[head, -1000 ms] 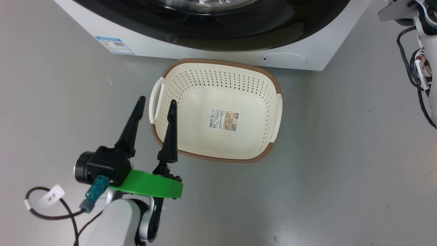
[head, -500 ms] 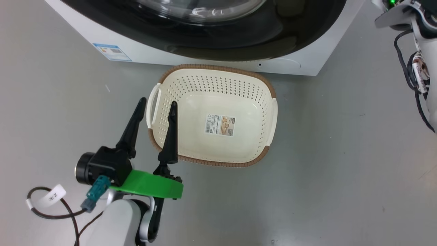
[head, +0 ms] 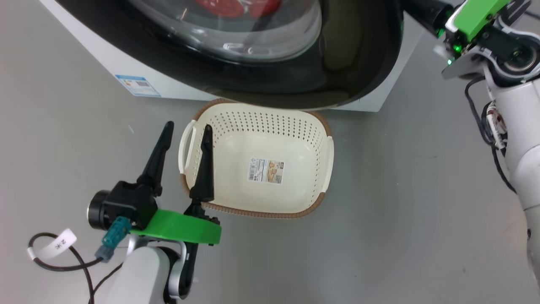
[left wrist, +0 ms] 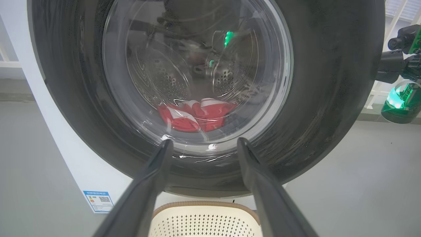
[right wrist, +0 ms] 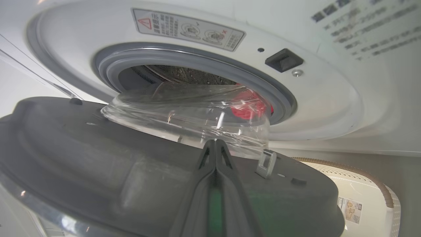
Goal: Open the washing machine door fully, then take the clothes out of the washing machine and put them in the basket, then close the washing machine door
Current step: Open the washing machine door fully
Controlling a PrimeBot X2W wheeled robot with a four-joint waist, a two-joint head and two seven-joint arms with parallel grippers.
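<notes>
Low at the left of the head view: left gripper point(head: 188, 125), fingers spread and released, framing the left handle of the basket point(head: 261, 214); height above it hard to tell. Basket on the grey floor point(head: 400, 190), just in front of the washing machine point(head: 93, 63), its far rim under the lower edge of the washing machine door point(head: 358, 50). Door ajar, not fully open, black rim overhanging that far rim. Wide bare floor right of the basket and left of the gripper.

From the right wrist: right gripper point(right wrist: 215, 141), fingers clenched tip to tip, lying along the door's grey inner face, tips at the foot of the clear glass bowl, just beside the latch hook point(right wrist: 267, 163). Open gap between the door's free edge and the grey rubber seal point(right wrist: 197, 62).

Clothes point(left wrist: 197, 115) low in the drum, red and white, seen through the bowl from the left wrist, a red patch also showing at the seal's right side from the right wrist.
</notes>
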